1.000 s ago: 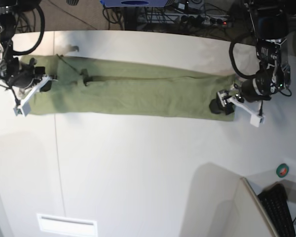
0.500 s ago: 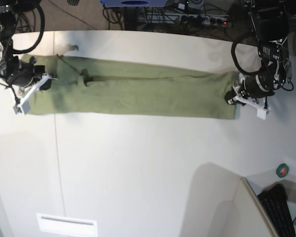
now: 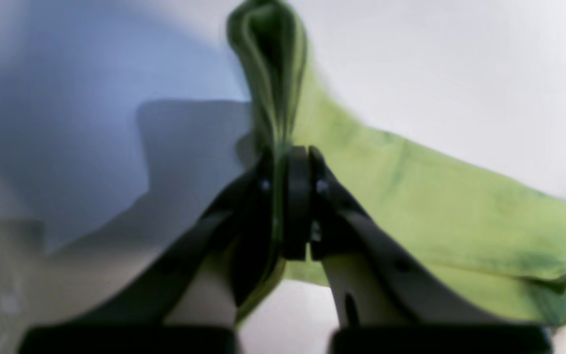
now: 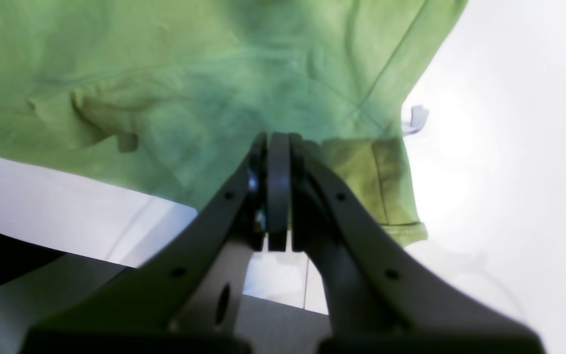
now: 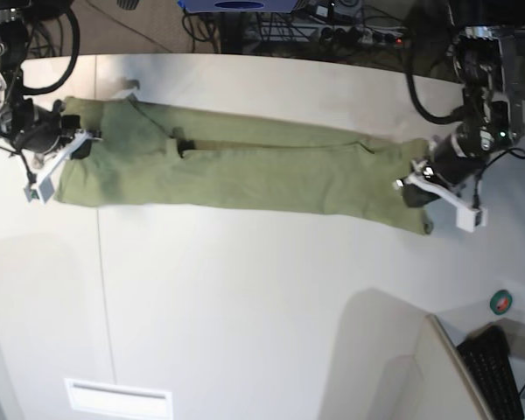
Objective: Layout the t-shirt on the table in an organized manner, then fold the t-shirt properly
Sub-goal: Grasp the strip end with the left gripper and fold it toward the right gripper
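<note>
The shirt (image 5: 245, 171) lies as a long, narrow olive band across the far side of the smooth off-white tabletop (image 5: 245, 297), its soft cotton rumpled into shallow creases along its length. My left fingers (image 3: 288, 162) are clamped on one end of it: between the dark pads the cloth is pinched into a thin vertical fold that bulges up in a rounded loop above them, and the rest drapes away to one side in a slack sheet. My right fingers (image 4: 270, 147) are pressed together at the other end, at the cloth's edge, where a hemmed sleeve (image 4: 386, 187) hangs down beside them; whether cloth is caught between them I cannot tell. A small white tag (image 4: 415, 119) sticks out from the shirt's edge there. A thin dark seam (image 5: 101, 280) runs across the tabletop.
</note>
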